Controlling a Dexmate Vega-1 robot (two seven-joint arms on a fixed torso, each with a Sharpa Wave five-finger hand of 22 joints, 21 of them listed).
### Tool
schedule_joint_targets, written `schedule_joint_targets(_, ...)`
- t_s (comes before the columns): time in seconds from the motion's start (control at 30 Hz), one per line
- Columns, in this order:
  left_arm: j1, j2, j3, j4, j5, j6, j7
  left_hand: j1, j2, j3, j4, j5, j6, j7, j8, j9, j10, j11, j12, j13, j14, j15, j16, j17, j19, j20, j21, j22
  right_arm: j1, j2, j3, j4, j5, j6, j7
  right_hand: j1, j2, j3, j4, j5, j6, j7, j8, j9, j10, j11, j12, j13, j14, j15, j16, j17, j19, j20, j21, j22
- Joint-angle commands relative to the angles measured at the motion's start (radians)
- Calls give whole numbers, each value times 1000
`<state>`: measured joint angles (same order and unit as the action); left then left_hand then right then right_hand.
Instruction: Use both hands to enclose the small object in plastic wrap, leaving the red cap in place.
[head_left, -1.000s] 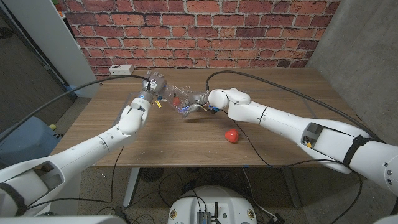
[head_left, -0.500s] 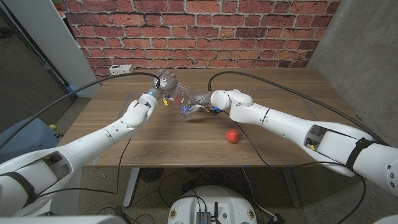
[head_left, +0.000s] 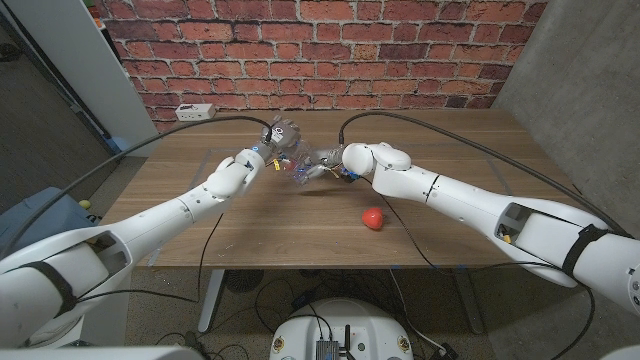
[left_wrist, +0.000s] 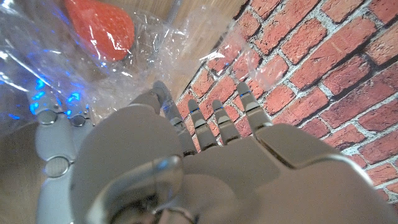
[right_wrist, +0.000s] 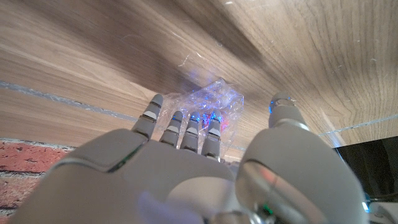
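1. The plastic wrap (head_left: 297, 165) hangs bunched between the two hands above the far middle of the table (head_left: 250, 225); from the head view its edges are hard to trace against the wood
2. The small object (left_wrist: 99, 25) shows red through the crinkled film in the left wrist view, partly cut off at the picture's edge; in the head view it is a small red patch between the hands
3. Left hand (head_left: 268, 150): its fingers (left_wrist: 214, 121) reach into the wrap and grasp it, though the film hides exactly where they pinch
4. Right hand (head_left: 330, 165): its fingers (right_wrist: 186, 134) are open at a crumpled wad of wrap, with blue glints in the folds; the fingertips themselves are covered
5. One red cap (head_left: 373, 218) lies alone on the table, well apart from the bundle, on the near right
6. One white power strip (head_left: 196, 112) sits at the far left edge by the brick wall (head_left: 330, 50)
7. Count: two hands, one wrap, one wrapped object, one cap
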<state>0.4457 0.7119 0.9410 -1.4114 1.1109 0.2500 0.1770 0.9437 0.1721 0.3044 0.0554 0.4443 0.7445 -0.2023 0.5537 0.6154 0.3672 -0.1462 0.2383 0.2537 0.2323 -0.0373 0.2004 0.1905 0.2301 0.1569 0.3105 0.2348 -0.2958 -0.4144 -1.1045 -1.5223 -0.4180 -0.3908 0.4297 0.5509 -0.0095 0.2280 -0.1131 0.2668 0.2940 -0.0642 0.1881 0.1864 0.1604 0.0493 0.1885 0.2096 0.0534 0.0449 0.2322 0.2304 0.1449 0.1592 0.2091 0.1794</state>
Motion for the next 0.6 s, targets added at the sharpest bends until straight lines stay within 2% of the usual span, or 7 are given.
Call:
schedule_joint_targets(0.03,-44,-37,45,70,-17,-73,8,2,-9,-6,3,9,25,-14,26,15,3,0,1,4,-1,-24,-4,3,1,-4,5,4,-22,-29,44,-58,30,-30,-26,-35,-22,-25,9,4,-32,5,-7,3,-45,40,-9,1,-1,21,-5,3,5,5,1,4)
schedule_joint_targets(0.13,-49,-40,51,77,-23,-80,8,3,-10,-7,3,10,26,-14,28,16,3,0,1,4,-1,-24,-4,3,0,-4,5,4,-27,-36,48,-79,21,-57,-38,-55,-36,-40,15,5,-50,15,-8,4,-79,60,-11,0,-10,30,-8,5,2,5,0,4)
schedule_joint_targets(0.37,-57,-46,63,91,-32,-94,12,4,-13,-9,2,11,27,-14,31,18,4,6,1,5,-1,-24,-4,3,-1,-3,5,4,-27,-45,50,-116,5,-134,-45,-94,-66,-72,26,10,-112,37,-15,5,-123,79,-8,-2,-27,48,-13,10,-19,16,-8,5)
schedule_joint_targets(0.4,-58,-47,65,93,-31,-95,14,5,-13,-9,2,11,26,-14,31,18,6,5,2,5,-1,-24,-4,3,-1,-2,5,4,-28,-46,50,-120,2,-144,-48,-105,-74,-82,29,13,-127,49,-13,5,-140,99,-8,-3,-35,55,-15,10,-26,16,-9,5)
schedule_joint_targets(0.43,-59,-48,67,97,-31,-96,18,5,-13,-9,2,11,26,-14,31,18,6,5,2,5,-1,-24,-4,3,-2,-2,5,4,-30,-49,51,-127,-2,-155,-54,-109,-78,-87,30,15,-137,54,-13,5,-151,103,-9,-4,-40,63,-16,10,-28,17,-9,5)
schedule_joint_targets(0.5,-60,-50,70,101,-36,-100,16,6,-14,-9,1,12,24,-14,31,17,9,6,3,5,0,-27,-4,3,-2,-2,6,4,-32,-55,56,-133,1,-163,-60,-113,-80,-91,32,17,-144,58,-12,6,-162,109,-9,-5,-54,71,-22,10,-37,20,-12,5)
schedule_joint_targets(0.6,-61,-55,74,112,-41,-104,24,8,-15,-10,0,12,26,-11,32,15,11,5,4,6,1,-30,-3,3,0,-1,7,4,-42,-67,63,-152,-2,-173,-83,-117,-78,-94,34,22,-151,54,-9,6,-180,97,-10,-6,-72,67,-27,11,-52,23,-15,6)
